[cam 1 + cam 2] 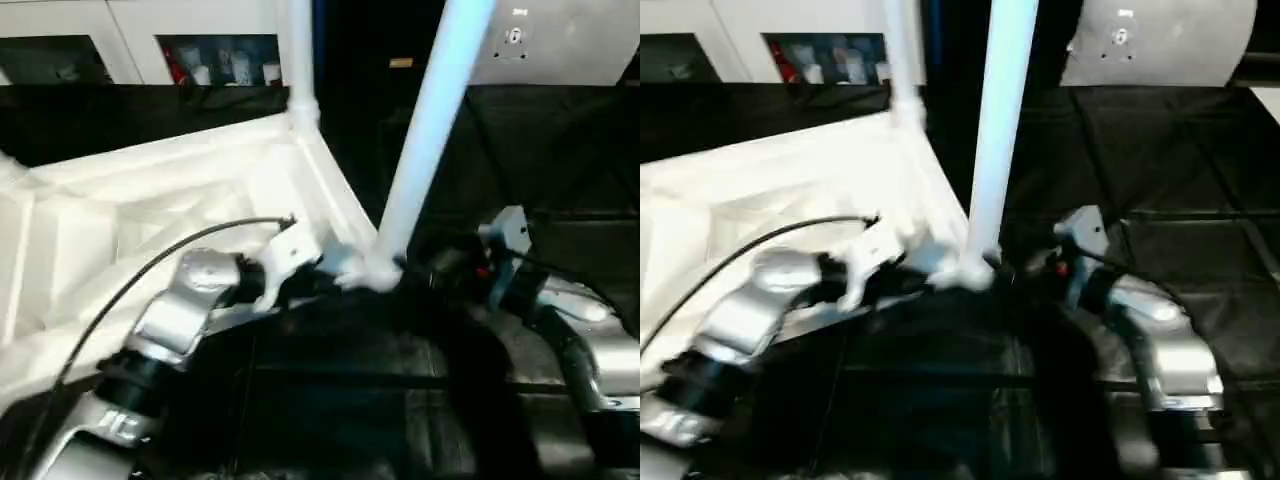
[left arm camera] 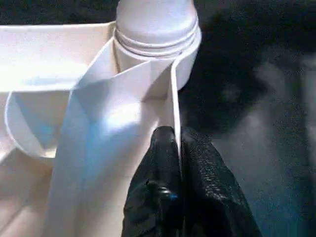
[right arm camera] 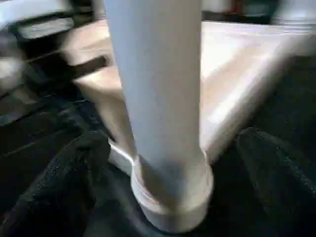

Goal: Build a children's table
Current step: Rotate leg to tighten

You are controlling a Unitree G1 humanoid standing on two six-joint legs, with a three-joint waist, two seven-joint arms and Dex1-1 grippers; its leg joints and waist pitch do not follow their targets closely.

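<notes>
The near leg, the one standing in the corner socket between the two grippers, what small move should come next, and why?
Probably back the right gripper straight away from the near leg. Its fingers stand wide on either side of the leg without touching it, and the leg stands in its corner socket. The left gripper is shut on the table top's rim, so the top should stay steady.

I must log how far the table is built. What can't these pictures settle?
- Tops of both fitted legs: cut off by the head views' upper edge.
- Tabletop's left corners: cut off by the edge, so other legs are unknown.
- How deep the near leg sits in its socket: blurred in the right wrist view.
</notes>
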